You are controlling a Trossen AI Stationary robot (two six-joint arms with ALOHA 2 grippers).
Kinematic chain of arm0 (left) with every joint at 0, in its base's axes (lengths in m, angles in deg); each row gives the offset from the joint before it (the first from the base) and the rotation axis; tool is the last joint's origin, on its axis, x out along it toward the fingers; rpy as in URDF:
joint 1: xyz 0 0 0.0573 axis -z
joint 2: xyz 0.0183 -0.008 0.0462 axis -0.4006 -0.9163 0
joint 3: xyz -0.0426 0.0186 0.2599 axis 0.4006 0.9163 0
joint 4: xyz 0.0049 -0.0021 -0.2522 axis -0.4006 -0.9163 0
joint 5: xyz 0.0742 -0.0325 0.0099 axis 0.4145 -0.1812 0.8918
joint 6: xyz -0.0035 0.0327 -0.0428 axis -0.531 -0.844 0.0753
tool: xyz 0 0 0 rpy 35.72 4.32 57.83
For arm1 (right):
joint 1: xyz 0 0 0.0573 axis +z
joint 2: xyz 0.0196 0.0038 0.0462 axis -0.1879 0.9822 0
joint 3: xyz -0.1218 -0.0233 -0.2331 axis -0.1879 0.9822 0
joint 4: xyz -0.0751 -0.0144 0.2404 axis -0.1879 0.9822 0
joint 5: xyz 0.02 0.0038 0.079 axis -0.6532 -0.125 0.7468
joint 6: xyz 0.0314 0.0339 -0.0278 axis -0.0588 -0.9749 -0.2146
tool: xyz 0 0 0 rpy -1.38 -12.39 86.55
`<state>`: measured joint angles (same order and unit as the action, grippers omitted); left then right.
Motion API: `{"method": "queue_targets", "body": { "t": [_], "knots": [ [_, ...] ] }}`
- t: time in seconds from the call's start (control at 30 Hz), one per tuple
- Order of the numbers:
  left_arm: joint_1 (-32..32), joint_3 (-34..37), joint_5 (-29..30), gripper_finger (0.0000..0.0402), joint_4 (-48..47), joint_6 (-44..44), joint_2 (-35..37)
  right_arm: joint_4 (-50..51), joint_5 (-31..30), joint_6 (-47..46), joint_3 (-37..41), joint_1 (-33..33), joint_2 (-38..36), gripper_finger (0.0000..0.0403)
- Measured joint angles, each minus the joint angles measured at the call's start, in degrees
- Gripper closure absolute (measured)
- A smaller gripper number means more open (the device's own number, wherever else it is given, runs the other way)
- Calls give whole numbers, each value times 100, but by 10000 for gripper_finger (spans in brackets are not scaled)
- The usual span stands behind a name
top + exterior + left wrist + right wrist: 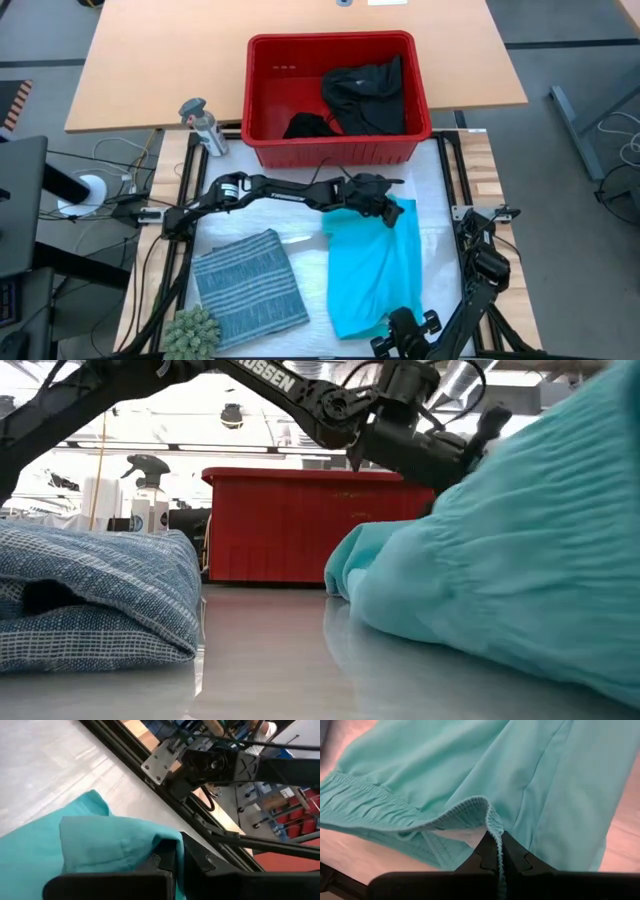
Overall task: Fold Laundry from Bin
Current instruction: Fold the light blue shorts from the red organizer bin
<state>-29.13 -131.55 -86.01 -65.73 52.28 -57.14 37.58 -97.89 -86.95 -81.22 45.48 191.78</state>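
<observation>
The turquoise garment point(370, 265) lies spread on the white table top, lengthwise from far to near. My left gripper point(388, 208) reaches across from the table's left and is shut on the garment's far right corner. My right gripper point(398, 322) is at the garment's near end, shut on its gathered elastic hem. The blue-grey striped garment point(248, 285) rests folded on the table at the near left. Black garments point(365, 95) lie inside the red bin point(258, 95) at the far side. My left gripper pinches the turquoise garment's far right corner point(159, 844) between its two fingers, where the cloth is folded over. The fingers come from the table's left, slanting down. The rest of the garment lies on the table. My right gripper pinches the gathered elastic hem point(491, 822) at the garment's near end between its two fingertips. It has only the edge of the upper layer, which rises in a small arch off the layer below. The cloth beyond lies flat on the table.
A grey spray bottle point(203, 125) stands left of the bin. A green spiky object point(190, 330) sits at the near left corner. Bare table top point(300, 225) shows between the two garments and the bin.
</observation>
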Motion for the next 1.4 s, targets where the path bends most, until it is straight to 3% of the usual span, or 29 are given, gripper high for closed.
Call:
{"method": "queue_targets", "body": {
  "t": [0.13,0.3,0.4,0.7,0.83,0.97,1.07,1.4],
  "knots": [
    [10,31,94,401,-219,-76,-113,-6,1,11,72,0,0,378],
    [65,33,686,384,-351,-775,-117,-33,50,12,74,43,0,331],
    [103,33,710,364,-276,-1207,-117,-60,339,90,74,107,0,315],
    [219,33,573,302,-247,-1513,-113,-84,1359,57,-17,519,-10,295],
    [235,33,569,286,-313,-1657,-113,-113,1223,104,-18,642,-11,286],
    [168,39,-229,283,-421,-1516,-62,-127,1199,118,-18,648,-13,269],
    [105,-117,-306,283,-463,-1558,-34,-226,1192,114,-18,656,-13,246],
    [52,-1212,-316,266,-1542,-3535,-34,-493,1167,147,-17,698,-17,184]
  ]
}}
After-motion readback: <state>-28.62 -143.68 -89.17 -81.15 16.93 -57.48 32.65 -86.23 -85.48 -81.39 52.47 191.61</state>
